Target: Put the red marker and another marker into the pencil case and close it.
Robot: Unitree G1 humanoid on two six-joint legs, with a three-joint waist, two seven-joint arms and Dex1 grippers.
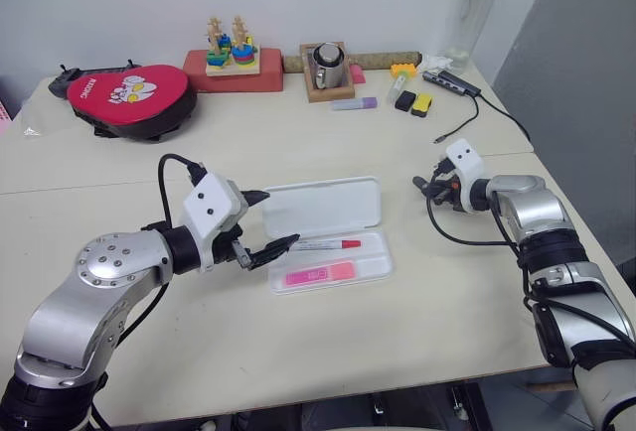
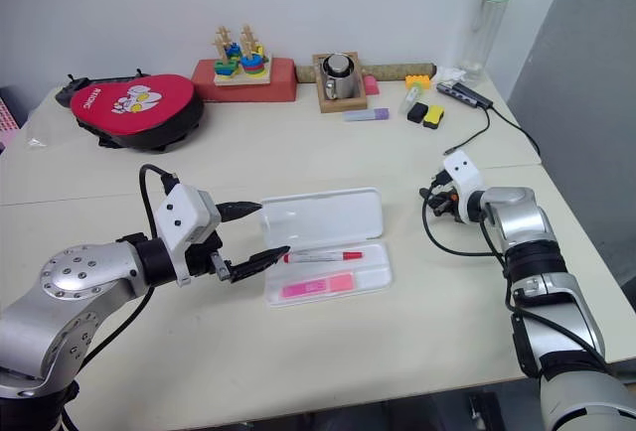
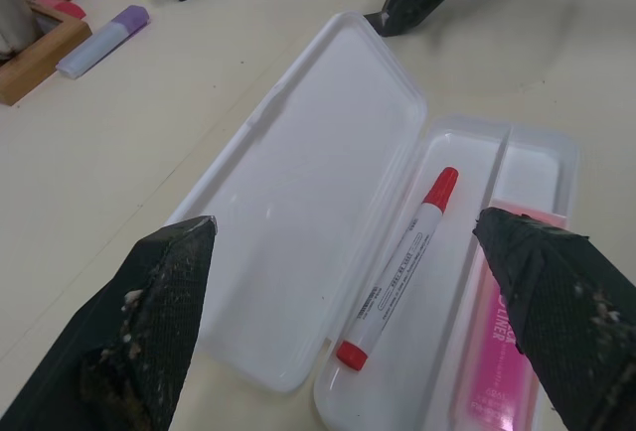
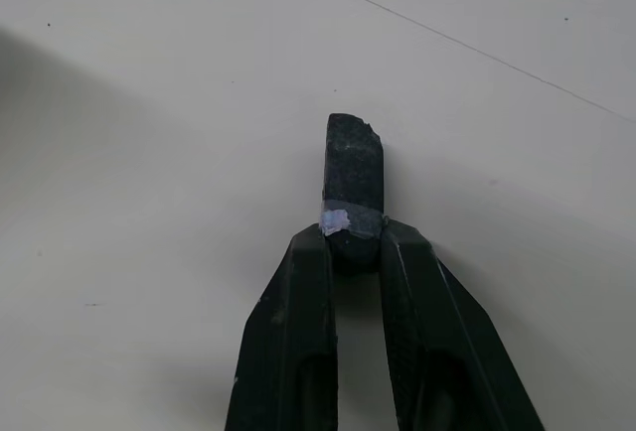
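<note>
Pencil case open on the tabletop, both markers inside; left claw at its end, right claw off to the side.

Pencil case [image 1: 323,208] lies open on the tabletop [image 1: 298,352], lid flat on the far side, tray on the near side. Red marker [image 1: 326,245] lies lengthwise in the far compartment of the tray. Pink highlighter [image 1: 320,273] lies in the near compartment. Left claw [image 1: 266,224] at the case's left end, fingers spread wide, holding nothing; one fingertip near the lid corner, the other at the tray's end. Right claw [image 1: 421,188] well apart from the case on its right side, low over the tabletop, fingers drawn near together on a small dark block [image 4: 353,188], which stands out past the tips.
</note>
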